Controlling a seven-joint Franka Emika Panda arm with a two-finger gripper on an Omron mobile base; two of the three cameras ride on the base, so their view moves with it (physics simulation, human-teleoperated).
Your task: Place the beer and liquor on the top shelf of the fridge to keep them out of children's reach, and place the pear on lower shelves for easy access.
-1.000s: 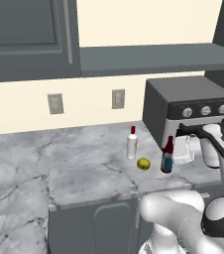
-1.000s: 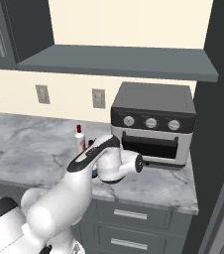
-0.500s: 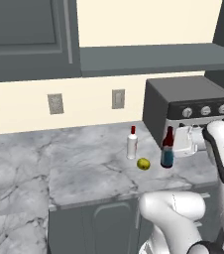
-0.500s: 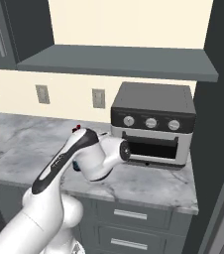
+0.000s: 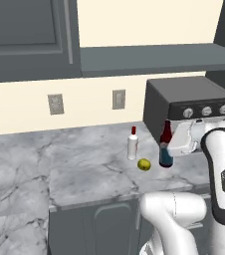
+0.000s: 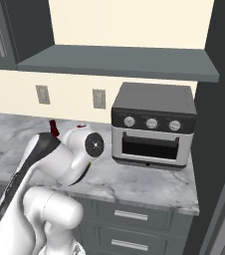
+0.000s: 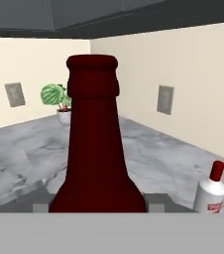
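The beer (image 5: 166, 145), a dark red-brown bottle with a blue label, is held upright above the marble counter (image 5: 84, 169) in front of the toaster oven. My gripper (image 5: 178, 145) is shut on it from the right. In the hand view the beer's neck (image 7: 93, 144) rises close up between the fingers. The whitish, red-capped liquor (image 5: 132, 145) stands just left of the beer, and it shows at the hand view's lower right (image 7: 210, 191). The pear (image 5: 144, 164) lies on the counter between the two bottles, a little nearer me. The top shelf is out of view.
A dark toaster oven (image 6: 152, 124) sits on the counter right behind the beer. The fridge, a tall grey body (image 6: 218, 109), rises to the right of the oven. A small potted plant (image 7: 57, 99) stands far along the counter. A grey shelf (image 5: 154, 57) overhangs the backsplash.
My forearm has swung up to stand more upright beside the oven. The gripper stays shut on the beer, which has been lifted and carried toward me. Liquor and pear are where they were.
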